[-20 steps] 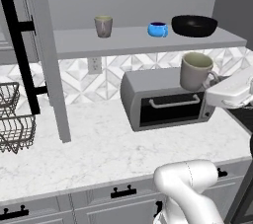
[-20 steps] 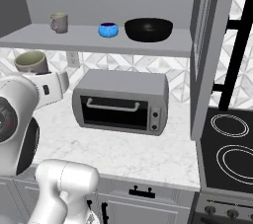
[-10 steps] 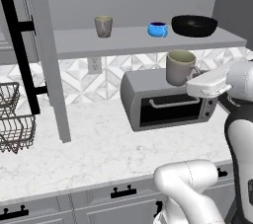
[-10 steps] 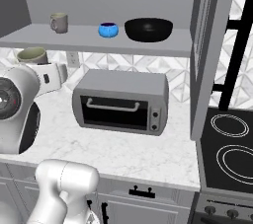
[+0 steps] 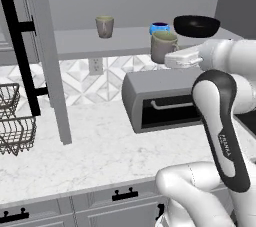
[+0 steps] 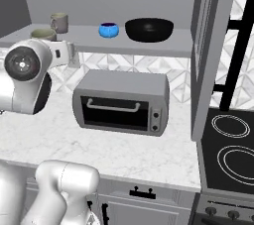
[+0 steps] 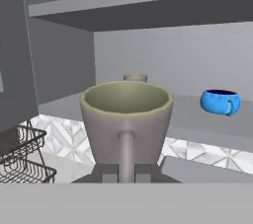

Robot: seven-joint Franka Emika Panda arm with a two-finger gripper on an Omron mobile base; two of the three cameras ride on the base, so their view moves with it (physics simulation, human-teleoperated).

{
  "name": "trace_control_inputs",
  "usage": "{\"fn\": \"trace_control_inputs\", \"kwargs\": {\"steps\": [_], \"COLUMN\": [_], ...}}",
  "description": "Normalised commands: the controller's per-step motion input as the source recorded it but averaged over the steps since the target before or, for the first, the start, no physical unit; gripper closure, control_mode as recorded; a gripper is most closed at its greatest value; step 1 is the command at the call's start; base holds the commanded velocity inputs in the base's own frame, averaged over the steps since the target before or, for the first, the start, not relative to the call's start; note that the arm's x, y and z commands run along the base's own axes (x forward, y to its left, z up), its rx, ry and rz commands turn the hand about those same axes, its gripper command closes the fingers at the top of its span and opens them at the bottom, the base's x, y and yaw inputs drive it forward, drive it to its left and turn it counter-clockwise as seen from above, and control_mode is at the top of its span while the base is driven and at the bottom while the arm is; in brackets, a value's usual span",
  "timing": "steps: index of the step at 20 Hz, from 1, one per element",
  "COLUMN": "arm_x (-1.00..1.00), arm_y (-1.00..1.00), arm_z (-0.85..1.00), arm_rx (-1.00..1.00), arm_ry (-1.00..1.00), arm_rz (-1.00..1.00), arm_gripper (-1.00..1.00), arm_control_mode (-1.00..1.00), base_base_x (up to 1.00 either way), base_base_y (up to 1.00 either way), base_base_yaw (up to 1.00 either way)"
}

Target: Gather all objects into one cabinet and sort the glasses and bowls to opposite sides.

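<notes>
My gripper is shut on the handle of a grey-beige mug with an olive inside, held upright. In the left base view this mug hangs at the front edge of the cabinet shelf, just in front of the small blue bowl. The second mug stands further left on the shelf, and the wide black bowl sits at the right. From the right base view the shelf holds the mug, the blue bowl and the black bowl, with the held mug low at the left.
A grey toaster oven stands on the marble counter under the shelf. Both cabinet doors are open: one at the left with a black bar handle, one at the right. A wire basket hangs at the left. A stovetop lies at the right.
The arm has carried the held mug up and to the left, from beside the toaster oven to shelf height in front of the blue bowl. The shelf items have not moved.
</notes>
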Motion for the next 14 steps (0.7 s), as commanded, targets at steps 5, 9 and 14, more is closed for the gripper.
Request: {"fn": "trace_control_inputs", "kwargs": {"steps": [5,9,14], "arm_x": [0.81,0.80,0.66], "arm_y": [0.03,0.14,0.19], "arm_z": [0.28,-0.08,-0.33], "arm_rx": [0.00,0.00,0.00], "arm_ry": [0.21,0.07,-0.13], "arm_rz": [0.00,0.00,0.00], "arm_gripper": [1.00,1.00,1.00], "arm_control_mode": [-1.00,-1.00,-1.00], "base_base_x": [0.00,0.00,0.00], "base_base_y": [0.00,0.00,0.00], "base_base_yaw": [0.00,0.00,0.00]}}
